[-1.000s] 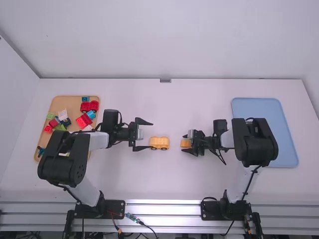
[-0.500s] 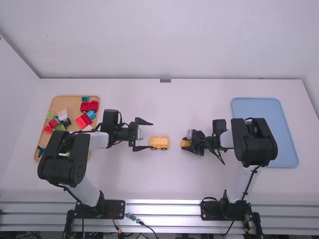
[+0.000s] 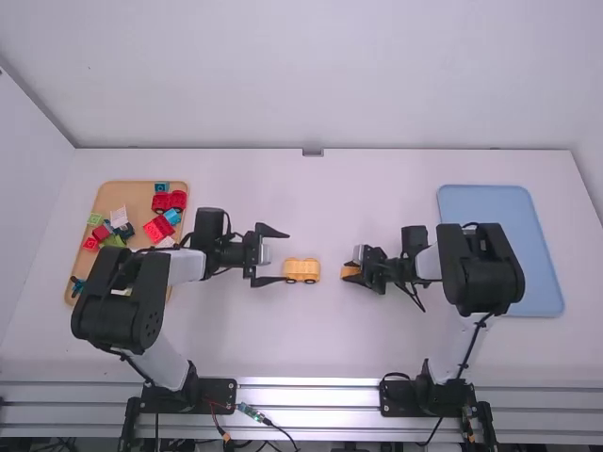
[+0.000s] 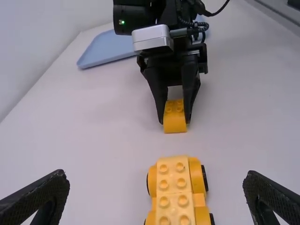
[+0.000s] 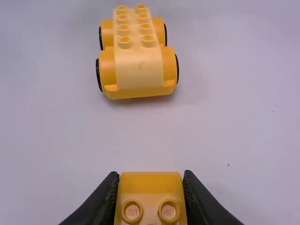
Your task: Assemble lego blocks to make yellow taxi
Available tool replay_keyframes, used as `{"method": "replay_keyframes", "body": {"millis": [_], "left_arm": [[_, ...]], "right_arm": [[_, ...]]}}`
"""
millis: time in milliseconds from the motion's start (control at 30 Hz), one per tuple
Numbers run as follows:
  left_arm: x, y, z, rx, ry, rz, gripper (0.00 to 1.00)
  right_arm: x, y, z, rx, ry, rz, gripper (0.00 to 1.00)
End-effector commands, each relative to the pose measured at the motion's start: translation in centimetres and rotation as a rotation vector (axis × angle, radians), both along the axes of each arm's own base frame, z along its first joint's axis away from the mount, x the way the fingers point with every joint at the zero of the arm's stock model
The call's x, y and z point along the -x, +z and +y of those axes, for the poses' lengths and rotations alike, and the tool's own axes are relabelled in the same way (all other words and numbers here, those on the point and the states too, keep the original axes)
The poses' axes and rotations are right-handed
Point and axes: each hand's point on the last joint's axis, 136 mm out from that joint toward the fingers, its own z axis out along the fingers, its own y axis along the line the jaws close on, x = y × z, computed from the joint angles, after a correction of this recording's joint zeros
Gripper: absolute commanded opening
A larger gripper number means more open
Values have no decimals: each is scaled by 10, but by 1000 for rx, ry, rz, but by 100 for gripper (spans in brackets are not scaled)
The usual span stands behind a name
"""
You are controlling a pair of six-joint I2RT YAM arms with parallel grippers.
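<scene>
High view: gap separates car (image 3: 301, 270) from block (image 3: 350, 270).

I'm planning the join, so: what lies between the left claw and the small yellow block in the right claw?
The yellow wheeled base lies between the open left claw and the block, as the high view shows.

Left gripper (image 3: 286, 256) has fingers spread wide; right gripper (image 3: 346, 269) has fingers closer together
</scene>
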Motion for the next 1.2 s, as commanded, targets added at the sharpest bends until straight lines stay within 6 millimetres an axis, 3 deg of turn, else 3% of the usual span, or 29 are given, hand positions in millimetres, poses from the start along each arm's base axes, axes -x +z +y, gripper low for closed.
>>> {"method": "replay_keyframes", "body": {"millis": [0,400,633,867,933,1100,1167], "left_arm": [[5,-7,-1,-5,-2,36,99],[8,-45,-14,18,-67,54,99],[-8,-68,-33,-4,-48,159,99],[-16,-79,-42,34,-89,214,100],[-18,-84,-43,31,-89,230,98],[-14,-89,-43,29,-93,238,77],[-12,-89,-43,29,-93,235,74]], "right_arm": [[-1,1,1,-24,3,20,23],[-12,15,5,-65,17,42,21],[-12,25,6,-82,37,57,20],[-9,25,10,-79,58,43,20],[-8,26,11,-79,61,41,20],[-9,30,15,-84,73,28,20],[-10,30,14,-83,71,25,20]]}}
